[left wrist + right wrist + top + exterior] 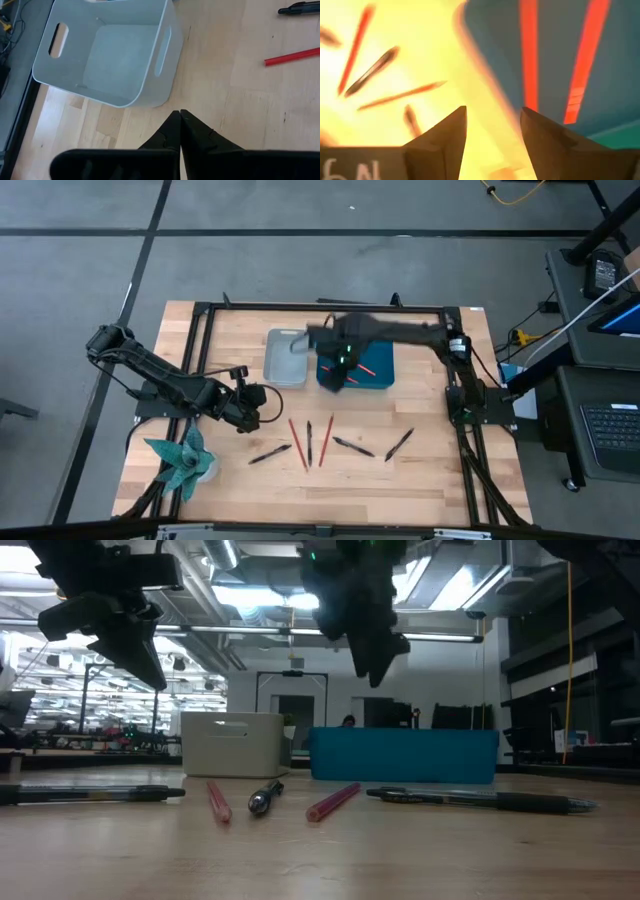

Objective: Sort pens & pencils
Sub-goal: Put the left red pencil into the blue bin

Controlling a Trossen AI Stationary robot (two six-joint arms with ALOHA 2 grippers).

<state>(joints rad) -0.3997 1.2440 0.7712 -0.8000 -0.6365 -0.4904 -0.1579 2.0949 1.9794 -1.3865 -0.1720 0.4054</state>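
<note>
Two red pencils (297, 442) (326, 440) and several black pens (310, 440) (352, 446) lie on the wooden table near its front. A white bin (285, 358) and a blue bin (372, 370) stand side by side at the back. The blue bin holds two red pencils (529, 55) (585, 60). My right gripper (492, 125) is open and empty above the blue bin's left near part (338, 370). My left gripper (179, 127) is shut and empty, raised above the table (250, 408) to the left of the pens.
A teal star-shaped object (182, 460) lies at the table's near left corner. A black frame (210, 310) runs around the table top. In the left wrist view the white bin (110, 55) is ahead, with a red pencil (292, 56) and a pen (300, 7) off to one side.
</note>
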